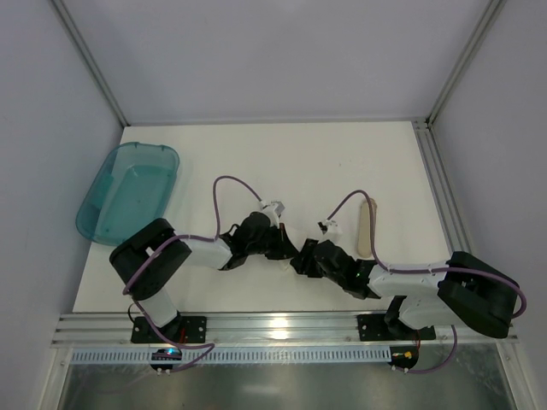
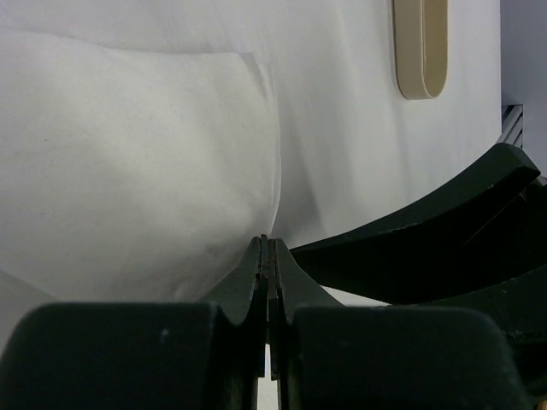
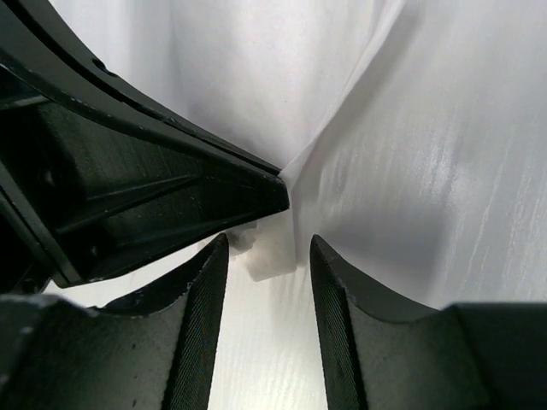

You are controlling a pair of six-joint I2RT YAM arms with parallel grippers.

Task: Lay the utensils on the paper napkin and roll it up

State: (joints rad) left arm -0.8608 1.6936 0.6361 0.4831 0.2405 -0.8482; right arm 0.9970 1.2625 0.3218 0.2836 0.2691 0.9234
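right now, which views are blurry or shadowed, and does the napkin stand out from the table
Top external: even light, sharp, but the white table gives little contrast. Left wrist: near jaws dark and soft; the paper napkin shows only by a faint edge shadow. Right wrist: jaws loom close, streaky glare on the right, shadow along a fold.

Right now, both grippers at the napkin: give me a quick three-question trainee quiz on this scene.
1. True or false: the right gripper is open.
2. In the overhead view, the teal tub sits: A) left of both grippers; B) right of both grippers; C) between them.
3. Fill in: the left gripper is shut on the ____.
Key: 1 true. 2 A. 3 napkin.
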